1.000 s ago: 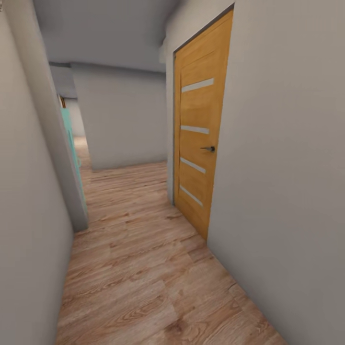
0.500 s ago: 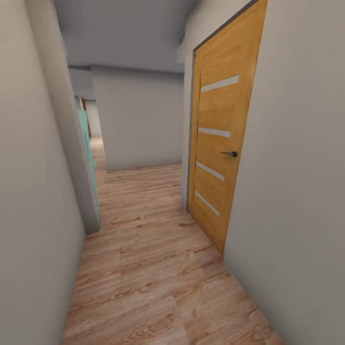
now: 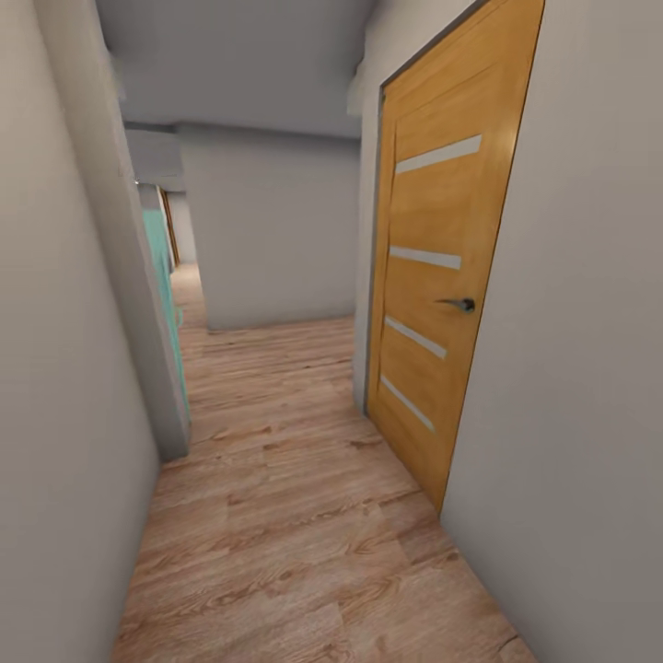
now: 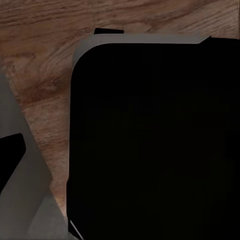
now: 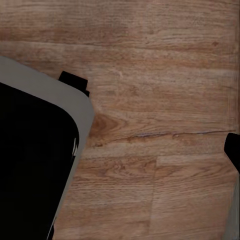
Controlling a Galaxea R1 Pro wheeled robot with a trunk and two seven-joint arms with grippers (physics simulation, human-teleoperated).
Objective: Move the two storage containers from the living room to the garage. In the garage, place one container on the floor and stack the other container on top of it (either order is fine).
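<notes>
I'm in a narrow hallway, in transit. Grey wall (image 3: 64,387) close on my left, another grey wall (image 3: 580,368) close on my right, light wood plank floor (image 3: 285,516) running ahead to a far wall (image 3: 276,230) where the passage seems to bend left. A closed wooden door (image 3: 442,276) with pale strips sits in the right wall, its dark handle (image 3: 460,304) sticking out a bit. On the left, past a wall corner, there's a teal edge (image 3: 166,295), can't tell what it is.

Risks, my guess: the passage is tight, so drifting right could clip the door handle or frame, and drifting left could catch the wall corner. The turn at the far end looks blind; cutting it short could scrape my base. Wrong room is also possible, since nothing here is dark concrete, so this is not the garage yet.

The storage containers: no orange-red bin in what I see here, so I can't say where they are or how they look, nor whether I'm carrying one.

Both wrist cameras look down at plank floor (image 5: 160,115) with a big dark rounded body (image 4: 155,145), grey-rimmed, probably my own base. My fingers aren't clear in either, so I cannot tell if either hand is wide, narrow or holding.
</notes>
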